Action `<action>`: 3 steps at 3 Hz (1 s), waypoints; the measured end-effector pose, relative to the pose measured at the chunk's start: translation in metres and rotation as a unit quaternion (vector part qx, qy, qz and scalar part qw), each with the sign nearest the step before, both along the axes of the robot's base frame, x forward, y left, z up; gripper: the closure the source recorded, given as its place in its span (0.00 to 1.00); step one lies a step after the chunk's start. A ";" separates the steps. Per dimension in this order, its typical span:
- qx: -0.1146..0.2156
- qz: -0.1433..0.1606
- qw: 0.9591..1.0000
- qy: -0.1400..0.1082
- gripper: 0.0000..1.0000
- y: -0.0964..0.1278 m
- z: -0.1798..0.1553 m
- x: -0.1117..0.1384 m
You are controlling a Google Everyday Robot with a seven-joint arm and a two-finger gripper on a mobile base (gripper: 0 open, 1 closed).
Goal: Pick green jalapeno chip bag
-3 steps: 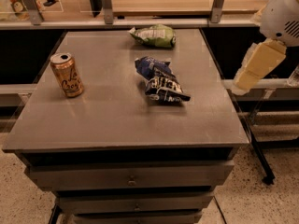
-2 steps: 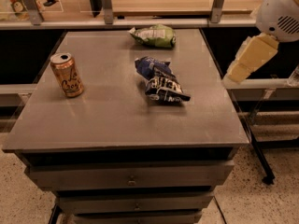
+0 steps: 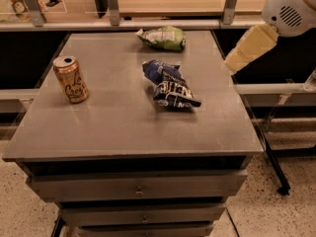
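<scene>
At the far edge of the desk, a little right of its middle, the green bag lies flat on its side, light green with white patches and dark print, its long side running along that back edge. Nothing touches it. Nearer the camera and slightly to the right, a crumpled blue bag with white lettering lies near the desk's centre, apart from the green bag with bare grey surface between them. On the left side stands an orange-gold can, upright, its top facing up, well apart from both bags. Off the desk's right edge, up in the air, hangs the end effector, a pale cream block slanting down and to the left from the rounded white arm at the upper right corner. It sits beyond the desk's right rim, level with the far half of the surface, well apart from the green bag and holding nothing; whether it is wide or narrow I cannot tell. Below the top, the desk front shows stacked drawers with small knobs. Behind the desk runs a pale rail with upright posts. A speckled floor shows at the lower corners.
</scene>
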State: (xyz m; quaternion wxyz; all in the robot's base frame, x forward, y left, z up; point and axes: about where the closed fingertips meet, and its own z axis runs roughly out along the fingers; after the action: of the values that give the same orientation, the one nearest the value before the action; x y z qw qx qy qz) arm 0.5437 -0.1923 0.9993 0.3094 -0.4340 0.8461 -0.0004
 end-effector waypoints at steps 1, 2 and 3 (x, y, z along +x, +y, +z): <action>0.036 -0.009 0.999 -0.031 0.00 0.000 0.003 0.023; 0.056 0.014 0.995 -0.087 0.00 0.006 0.015 0.052; 0.049 0.051 0.990 -0.125 0.00 0.018 0.022 0.082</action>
State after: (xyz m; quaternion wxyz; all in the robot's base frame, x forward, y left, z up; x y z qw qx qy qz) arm 0.6257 -0.1745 1.0210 0.4334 -0.4579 0.7762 0.0025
